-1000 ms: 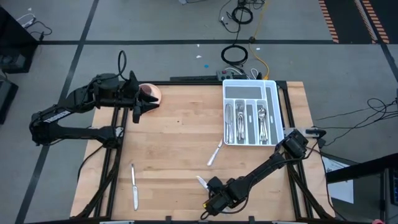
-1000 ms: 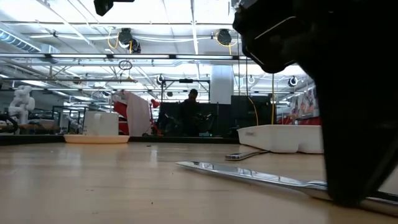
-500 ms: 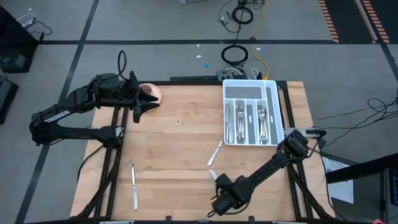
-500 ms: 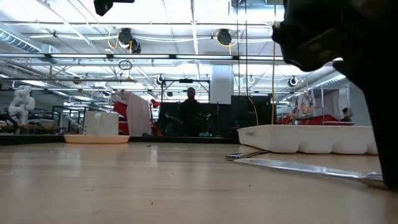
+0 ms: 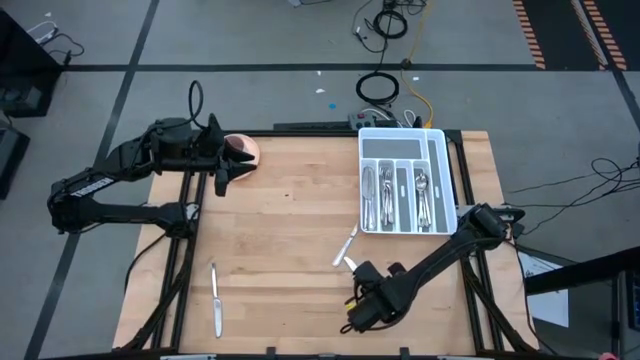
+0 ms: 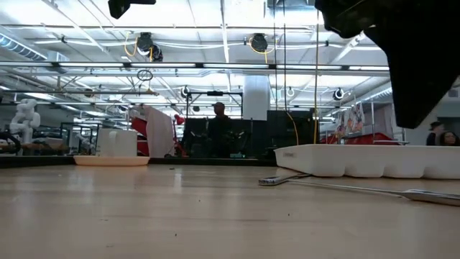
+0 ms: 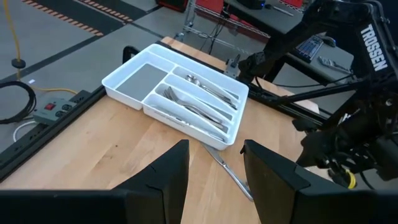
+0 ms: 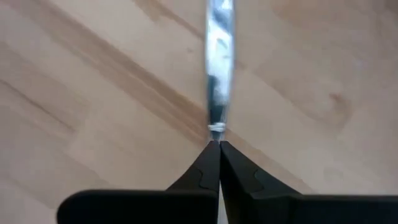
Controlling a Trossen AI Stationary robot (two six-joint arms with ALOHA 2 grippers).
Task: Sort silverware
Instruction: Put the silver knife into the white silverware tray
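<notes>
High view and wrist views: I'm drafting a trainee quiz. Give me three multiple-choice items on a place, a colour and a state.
1. Where on the table is the tray?
A) left front
B) right rear
C) dead centre

2. What colour is the bowl?
A) pink
B) blue
C) green

3. The right pincer is:
A) wide open
B) shut above a utensil
C) inside the bowl

Answers:
1 B, the high view shows the tray at the right rear.
2 A, the bowl is plainly pink.
3 B, the right wrist view shows the fingers closed above the utensil.

Robot lab: ceiling trusses (image 6: 180,66), workbenches.
</notes>
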